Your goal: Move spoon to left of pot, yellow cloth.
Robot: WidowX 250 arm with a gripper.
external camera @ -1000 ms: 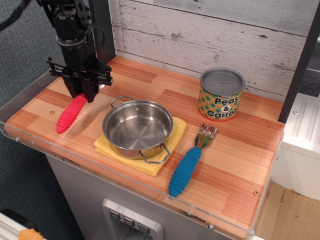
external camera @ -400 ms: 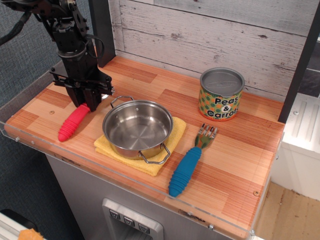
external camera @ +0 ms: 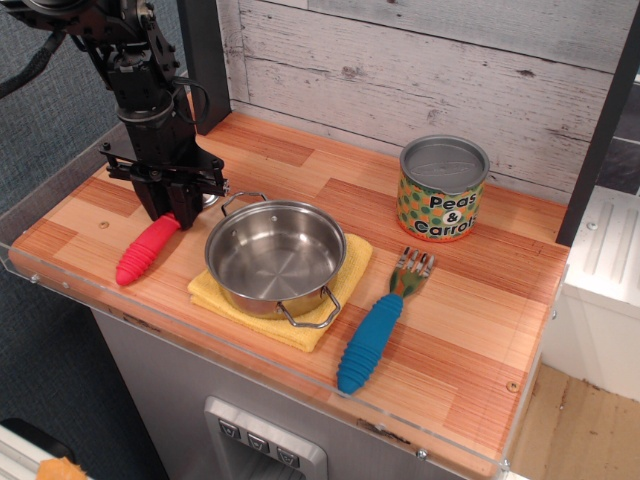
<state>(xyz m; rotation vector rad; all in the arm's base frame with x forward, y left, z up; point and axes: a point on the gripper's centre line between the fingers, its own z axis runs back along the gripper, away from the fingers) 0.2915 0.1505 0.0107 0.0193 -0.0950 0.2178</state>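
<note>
Spoon (external camera: 145, 251) shifted nearer, ribbed red handle, hand (external camera: 172, 208) above, round steel pot (external camera: 275, 256)

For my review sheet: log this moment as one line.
gripper: low over spoon's bowl end, grip unclear | spoon: on counter, left of pot | pot: on yellow cloth

The only readable text is "Peas & Carrots", printed on the can (external camera: 444, 189), which stands well to the right of the gripper (external camera: 172, 212).

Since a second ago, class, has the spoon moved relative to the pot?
Yes, slightly. The spoon's red handle tip has slid toward the counter's front edge; the pot stayed put.
</note>
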